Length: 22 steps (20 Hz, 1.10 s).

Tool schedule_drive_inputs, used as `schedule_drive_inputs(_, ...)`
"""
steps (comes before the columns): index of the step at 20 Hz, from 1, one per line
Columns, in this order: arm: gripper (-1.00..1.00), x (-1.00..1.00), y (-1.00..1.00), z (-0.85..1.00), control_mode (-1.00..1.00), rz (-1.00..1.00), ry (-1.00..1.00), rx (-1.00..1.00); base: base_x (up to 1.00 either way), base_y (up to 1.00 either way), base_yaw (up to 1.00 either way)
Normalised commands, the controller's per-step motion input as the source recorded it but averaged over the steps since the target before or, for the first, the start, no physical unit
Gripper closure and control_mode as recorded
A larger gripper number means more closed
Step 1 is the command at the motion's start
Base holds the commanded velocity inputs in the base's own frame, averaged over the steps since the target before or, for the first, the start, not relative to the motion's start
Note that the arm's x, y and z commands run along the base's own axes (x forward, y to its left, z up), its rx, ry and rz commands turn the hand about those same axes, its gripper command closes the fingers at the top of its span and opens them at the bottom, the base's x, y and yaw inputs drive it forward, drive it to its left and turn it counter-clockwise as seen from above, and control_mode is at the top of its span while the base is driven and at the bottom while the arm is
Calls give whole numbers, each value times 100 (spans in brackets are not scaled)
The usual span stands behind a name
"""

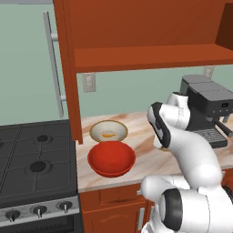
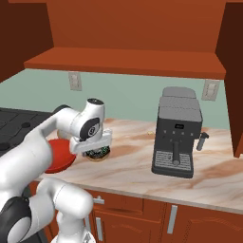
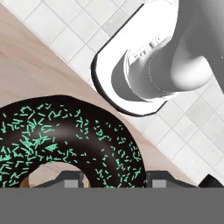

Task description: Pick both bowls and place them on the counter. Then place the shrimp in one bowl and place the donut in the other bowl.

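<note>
Item: donut point(image 2: 98, 153), on the desk point(image 2: 137, 163), clasped across one side of its ring by my claw point(image 2: 97, 151). Destination: red bowl point(image 2: 59, 155), nine o'clock, just beside.

Choc donut point(image 3: 65, 131) w/ green sprinkles betw fingertips point(image 3: 72, 179), over counter point(image 3: 26, 65)

A: Where does the left base view look from?
B: Behind the arm, forward and down at the counter point(image 1: 150, 159) beside the stove point(image 1: 32, 159); both bowls lie near the counter's stove-side edge.
A: And the right base view?
B: The other side; it shares that counter and the coffee machine point(image 2: 178, 133).
A: The hand view?
B: Very near, straight onto the donut point(image 3: 65, 135).
</note>
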Motion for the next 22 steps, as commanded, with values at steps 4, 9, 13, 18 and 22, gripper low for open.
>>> schedule_drive_inputs(4,100,0,42,23,-100,6,0,-2,0,0,0)
schedule_drive_inputs(9,100,0,51,7,-100,3,0,-5,0,0,0)
schedule_drive_inputs(13,100,0,51,6,-100,3,0,-2,0,0,0)
schedule_drive_inputs(18,100,0,50,10,-100,1,-1,-1,0,0,0)
schedule_drive_inputs(22,100,0,48,13,-100,0,0,-1,0,0,0)
